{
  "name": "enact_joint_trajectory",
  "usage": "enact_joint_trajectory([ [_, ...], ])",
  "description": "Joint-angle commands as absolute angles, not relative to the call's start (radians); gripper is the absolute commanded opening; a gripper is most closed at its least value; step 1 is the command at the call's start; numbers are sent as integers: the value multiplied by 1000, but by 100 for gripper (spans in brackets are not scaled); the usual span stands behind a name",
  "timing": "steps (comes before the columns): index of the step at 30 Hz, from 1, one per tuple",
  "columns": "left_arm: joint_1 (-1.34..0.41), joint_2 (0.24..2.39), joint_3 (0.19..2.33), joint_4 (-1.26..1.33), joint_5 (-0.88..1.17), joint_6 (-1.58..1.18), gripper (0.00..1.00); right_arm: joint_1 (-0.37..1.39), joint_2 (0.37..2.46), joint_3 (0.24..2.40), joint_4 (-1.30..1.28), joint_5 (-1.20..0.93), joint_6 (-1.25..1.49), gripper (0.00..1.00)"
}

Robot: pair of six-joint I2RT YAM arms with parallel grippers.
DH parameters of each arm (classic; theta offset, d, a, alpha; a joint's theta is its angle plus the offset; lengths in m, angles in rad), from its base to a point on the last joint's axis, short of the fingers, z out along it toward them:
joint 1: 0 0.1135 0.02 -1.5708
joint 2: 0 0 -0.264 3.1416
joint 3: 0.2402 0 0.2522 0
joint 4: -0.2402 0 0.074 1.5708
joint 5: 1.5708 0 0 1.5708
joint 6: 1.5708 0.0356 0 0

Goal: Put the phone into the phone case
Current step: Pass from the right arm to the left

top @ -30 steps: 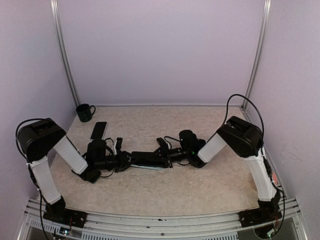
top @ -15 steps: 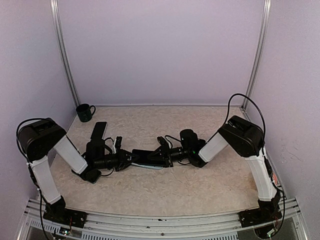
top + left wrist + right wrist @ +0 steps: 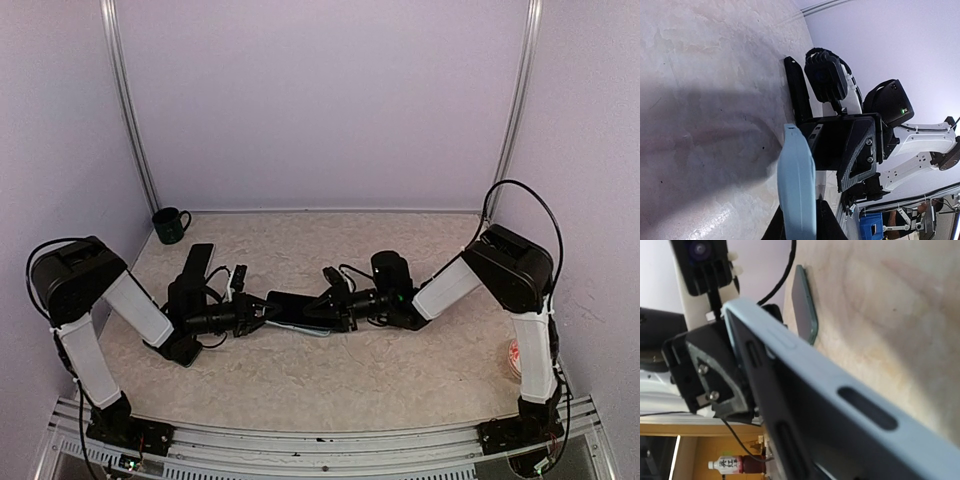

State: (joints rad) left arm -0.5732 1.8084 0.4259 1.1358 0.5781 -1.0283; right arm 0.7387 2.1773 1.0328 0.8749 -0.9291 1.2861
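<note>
Your right arm (image 3: 450,285) now bends farther outward; the right gripper (image 3: 333,303) sits at one end of the case (image 3: 298,310) (gripping or letting go, I cannot tell). Your left gripper (image 3: 258,316) now pinches the other end, steadying it. The phone (image 3: 198,260) lies near the mug (image 3: 170,225), not yet inserted.

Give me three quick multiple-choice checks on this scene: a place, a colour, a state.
1. The phone lies: A near the mug, rear left; B at the right arm's base; C inside the mug.
2. The phone case is: A red; B light blue; C yellow.
3. The left gripper is: A wide open; B out of view; C shut on the phone case.
1 A, the top view shows it there; 2 B, both wrist views show that blue; 3 C, it clamps the case's end.
</note>
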Motion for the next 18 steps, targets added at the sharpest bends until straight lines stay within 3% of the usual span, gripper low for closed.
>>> enact_joint_trajectory([
  [1, -551, 1782, 411, 1135, 569, -990, 4, 727, 2086, 989, 853, -971, 1244, 43],
  [18, -532, 1663, 404, 1065, 592, -945, 1, 690, 1713, 763, 528, -909, 931, 47],
])
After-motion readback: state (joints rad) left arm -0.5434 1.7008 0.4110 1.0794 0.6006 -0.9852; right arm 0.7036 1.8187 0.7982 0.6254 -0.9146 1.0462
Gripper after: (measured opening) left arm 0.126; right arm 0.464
